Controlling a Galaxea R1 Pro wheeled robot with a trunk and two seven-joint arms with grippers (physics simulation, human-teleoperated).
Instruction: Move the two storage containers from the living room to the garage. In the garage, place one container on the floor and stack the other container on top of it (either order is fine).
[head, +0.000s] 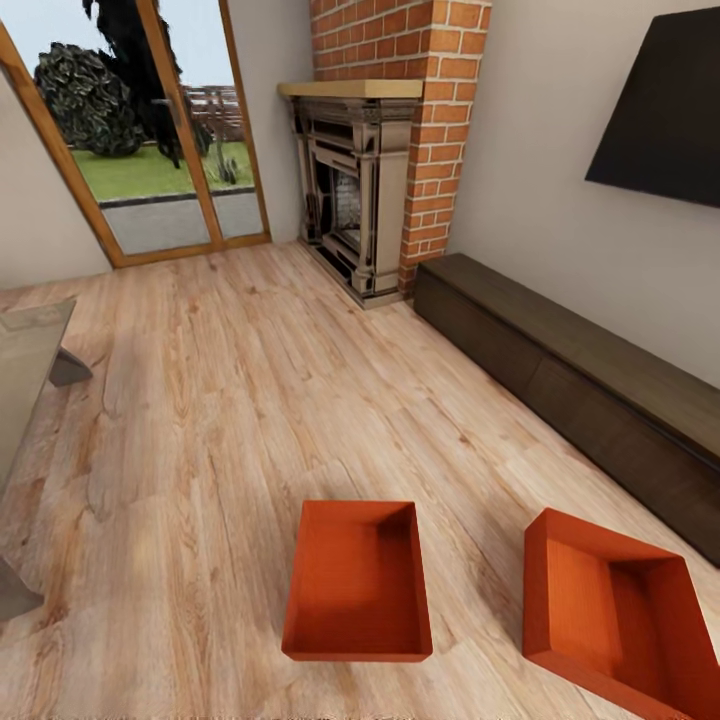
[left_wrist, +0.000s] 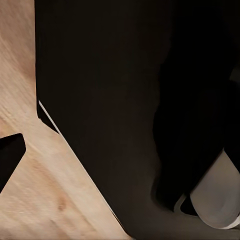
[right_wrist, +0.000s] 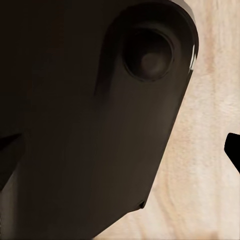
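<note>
Living room: light wood plank floor (head: 200, 420), brick fireplace (head: 400, 150), long dark low cabinet (head: 580, 390) under a black TV (head: 665, 110). Two smooth-walled orange-red bins sit open-topped on the planks, left bin (head: 358, 582) square-on, right bin (head: 610, 615) skewed beside the cabinet. Wrist views give me dark robot housing over planks; can't tell whether either of my tools is spread or closed.

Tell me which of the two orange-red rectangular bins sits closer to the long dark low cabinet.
The right orange-red bin, turned at an angle beside the dark cabinet; the other bin sits squarely, farther out on the wood floor.
</note>
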